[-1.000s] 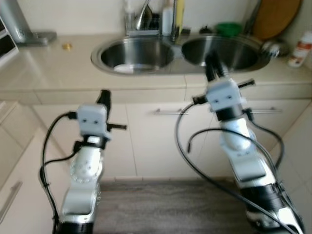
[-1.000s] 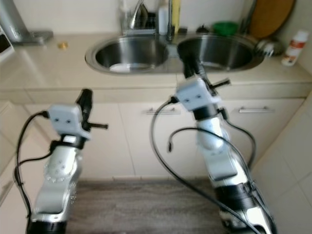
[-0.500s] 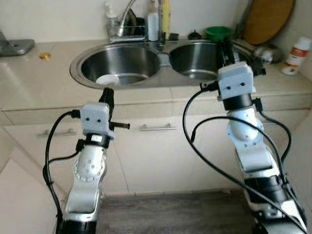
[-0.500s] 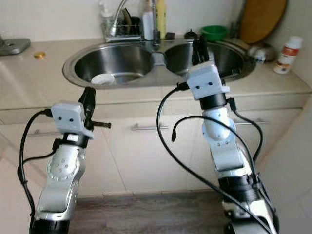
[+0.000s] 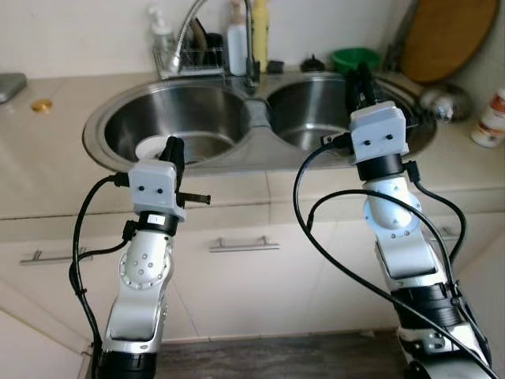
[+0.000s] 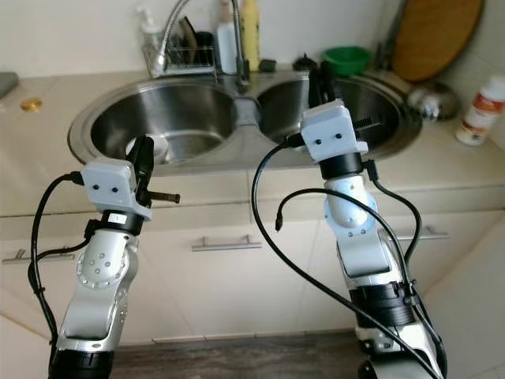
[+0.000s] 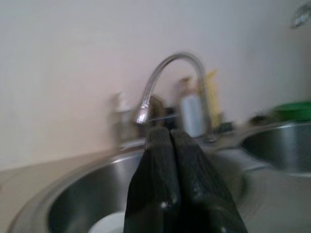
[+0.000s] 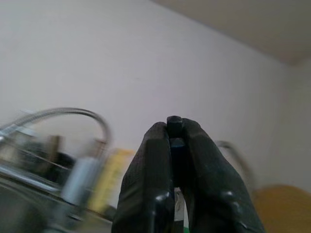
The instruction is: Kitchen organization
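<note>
Dbl steel sink (image 5: 260,150) in counter, white dish (image 5: 151,147) flat in left basin, right basin bare

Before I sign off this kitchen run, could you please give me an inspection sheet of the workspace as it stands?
Surface: beige countertop around a steel double sink.
Job's things: white dish in the left basin; green bowl behind the right basin.
Clutter: bottles by the faucet; white bottle at far right; wooden board against the wall; small gold item at far left.
Hands: left hand shut, empty, before the left basin; right hand shut, raised over the right basin.
Cables: black loops hang off both arms.
Surroundings: cabinet handle below the counter.
</note>
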Tool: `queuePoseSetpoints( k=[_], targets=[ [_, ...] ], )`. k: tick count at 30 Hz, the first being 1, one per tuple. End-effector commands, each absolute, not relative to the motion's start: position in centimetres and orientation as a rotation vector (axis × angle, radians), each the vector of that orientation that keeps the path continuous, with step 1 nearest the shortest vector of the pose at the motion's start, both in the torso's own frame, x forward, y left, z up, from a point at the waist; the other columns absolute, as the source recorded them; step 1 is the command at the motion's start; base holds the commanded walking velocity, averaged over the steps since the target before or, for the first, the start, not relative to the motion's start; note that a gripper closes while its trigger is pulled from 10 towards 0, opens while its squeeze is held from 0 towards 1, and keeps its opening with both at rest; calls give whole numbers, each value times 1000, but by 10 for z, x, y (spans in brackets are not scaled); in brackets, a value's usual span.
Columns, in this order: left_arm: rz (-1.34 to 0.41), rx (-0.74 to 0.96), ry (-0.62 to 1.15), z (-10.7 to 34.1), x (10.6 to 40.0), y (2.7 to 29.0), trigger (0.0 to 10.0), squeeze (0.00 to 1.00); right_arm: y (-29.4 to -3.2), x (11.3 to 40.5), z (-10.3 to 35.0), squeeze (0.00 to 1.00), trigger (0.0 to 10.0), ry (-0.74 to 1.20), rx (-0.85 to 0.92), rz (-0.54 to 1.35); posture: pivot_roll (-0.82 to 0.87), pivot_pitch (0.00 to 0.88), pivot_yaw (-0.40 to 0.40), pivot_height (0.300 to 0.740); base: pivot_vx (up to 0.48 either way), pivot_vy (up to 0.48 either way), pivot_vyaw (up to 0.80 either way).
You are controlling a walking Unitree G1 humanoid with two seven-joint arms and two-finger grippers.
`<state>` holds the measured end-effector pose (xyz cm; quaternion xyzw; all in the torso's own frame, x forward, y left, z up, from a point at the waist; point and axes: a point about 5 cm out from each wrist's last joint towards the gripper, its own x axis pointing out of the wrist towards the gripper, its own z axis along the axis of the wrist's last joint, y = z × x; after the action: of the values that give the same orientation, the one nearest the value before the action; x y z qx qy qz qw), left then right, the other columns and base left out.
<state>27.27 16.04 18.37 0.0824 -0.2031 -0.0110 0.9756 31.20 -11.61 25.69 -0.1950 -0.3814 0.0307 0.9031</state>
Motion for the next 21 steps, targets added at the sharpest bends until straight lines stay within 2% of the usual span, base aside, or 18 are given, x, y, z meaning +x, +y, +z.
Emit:
queuePoseSetpoints(
  k=[1,10,13,16,18,19,21],
  targets=[
    [-23,164,-409,184,273,159,10000,0,-121,310,268,0,10000,-827,-387,41,19,10,14,740,409,0,0],
    [-31,163,-407,183,274,157,10000,0,-116,311,269,0,10000,-828,-350,43,23,10,14,740,406,0,0],
    [-25,162,-399,182,274,156,10000,0,-115,312,265,0,10000,-808,-354,47,23,13,14,740,106,0,0],
    [-26,164,-402,183,274,155,10000,0,-116,319,254,0,10000,-731,-364,41,23,15,13,740,0,0,0],
    [-31,170,-399,182,274,154,10000,0,-119,335,227,0,10000,-512,-353,51,23,14,13,740,0,0,0],
    [-30,171,-399,182,274,154,10000,0,-119,337,222,0,10000,-477,-351,51,23,14,13,740,0,0,0],
    [-31,174,-398,182,274,154,10000,0,-121,340,214,0,10000,-410,-258,53,23,15,13,740,0,0,0]
  ],
)
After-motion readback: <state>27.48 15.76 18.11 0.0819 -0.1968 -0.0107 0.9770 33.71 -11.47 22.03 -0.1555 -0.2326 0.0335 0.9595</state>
